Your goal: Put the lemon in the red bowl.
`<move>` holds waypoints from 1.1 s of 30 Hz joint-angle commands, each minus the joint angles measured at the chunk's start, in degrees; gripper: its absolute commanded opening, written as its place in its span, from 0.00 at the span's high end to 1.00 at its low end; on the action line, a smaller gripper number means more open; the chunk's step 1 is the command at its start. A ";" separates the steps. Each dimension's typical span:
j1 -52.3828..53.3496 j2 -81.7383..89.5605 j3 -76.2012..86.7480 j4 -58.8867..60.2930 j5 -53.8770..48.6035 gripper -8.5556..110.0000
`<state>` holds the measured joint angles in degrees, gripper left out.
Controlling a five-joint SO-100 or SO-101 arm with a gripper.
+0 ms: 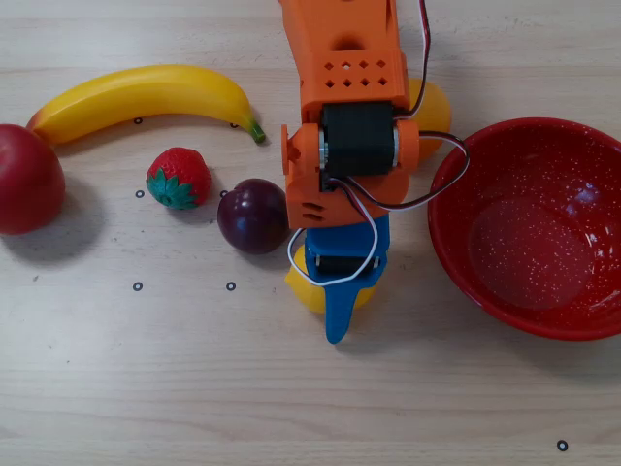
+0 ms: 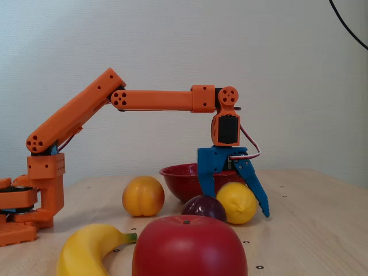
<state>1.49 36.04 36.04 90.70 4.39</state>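
Blue gripper point(image 1: 335, 291) sits right over the lemon point(image 1: 303, 291) in the overhead view, its fingers spread apart and straddling the fruit, only yellow slivers peeking out from under the blue plastic. Just left of it lies the plum point(image 1: 253, 216), then the strawberry point(image 1: 179, 178), with the banana point(image 1: 146, 97) behind and the apple point(image 1: 27, 180) at the left edge. Off to the right, the red bowl point(image 1: 534, 228) stands apart from the lemon. An orange-yellow fruit point(image 1: 432, 109) peeks out past the orange arm point(image 1: 342, 87).

Over to the fixed view: the gripper point(image 2: 236, 198) reaches down around the lemon point(image 2: 237, 202), which rests on the table point(image 2: 310, 230), one blue finger point(image 2: 256, 187) angling down its right side. Jaws apart, lemon between them. The red bowl point(image 2: 181, 178) sits behind.
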 commanded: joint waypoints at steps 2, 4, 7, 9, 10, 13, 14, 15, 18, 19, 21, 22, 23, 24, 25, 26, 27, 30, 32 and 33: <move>0.53 2.72 -5.80 2.37 2.29 0.93; 0.35 3.25 -6.86 4.31 1.76 0.93; 0.09 4.57 -9.93 7.56 1.14 0.93; 0.09 6.24 -12.74 10.37 0.79 0.93; 0.09 7.47 -13.97 11.87 0.79 0.93; 0.18 11.95 -16.08 15.21 0.79 0.93; 0.18 13.89 -16.08 15.64 0.79 0.93; 0.18 15.91 -15.91 16.08 0.88 0.93; 0.53 22.15 -13.71 17.40 1.32 0.93; 0.70 24.35 -12.48 17.67 1.41 0.93; 1.32 28.56 -9.76 17.93 1.05 0.93; 1.58 30.76 -8.26 17.84 0.53 0.93; 2.02 32.87 -6.77 17.67 0.00 0.93; 2.64 34.98 -5.19 17.40 -0.53 0.93; 3.16 37.18 -3.60 17.05 -1.32 0.93; 3.78 39.11 -2.29 16.88 -2.64 0.93; 4.48 41.13 -0.53 16.44 -3.78 0.93; 7.38 46.85 4.48 15.21 -6.06 0.93; 9.84 50.10 7.91 13.54 -6.86 0.93; 11.34 51.59 9.67 12.30 -7.03 0.93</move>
<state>9.40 78.84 47.29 103.18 -0.88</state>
